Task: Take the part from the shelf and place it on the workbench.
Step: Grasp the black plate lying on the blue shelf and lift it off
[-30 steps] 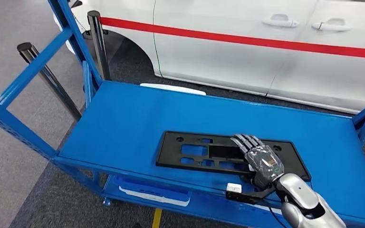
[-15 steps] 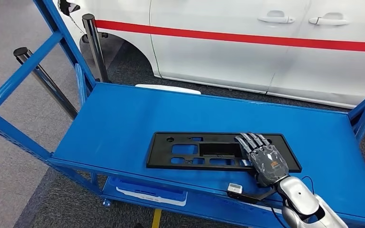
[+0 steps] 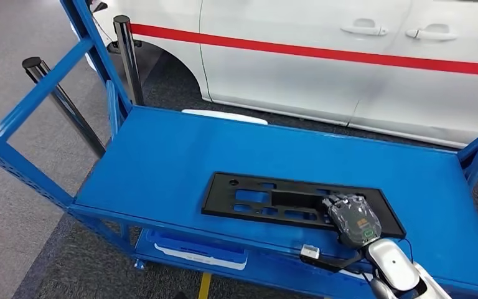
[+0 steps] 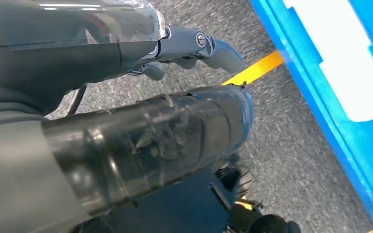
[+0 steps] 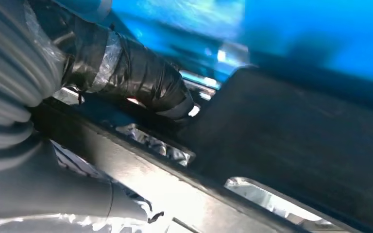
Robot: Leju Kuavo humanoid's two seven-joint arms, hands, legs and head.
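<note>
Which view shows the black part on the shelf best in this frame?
The head view: the whole black part lies flat on the blue shelf, with the right hand over its right end. The right wrist view shows a blurred close-up of one slotted stretch. The left wrist view looks at the floor and the left hand.

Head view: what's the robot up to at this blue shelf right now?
The right hand has its fingers curled over the near edge of a flat black part lying on the blue shelf; the right wrist view shows the thumb against the part. The part looks flat on the shelf, not yet lifted. The left hand hangs by the floor, holding nothing. A white car stands behind.
</note>
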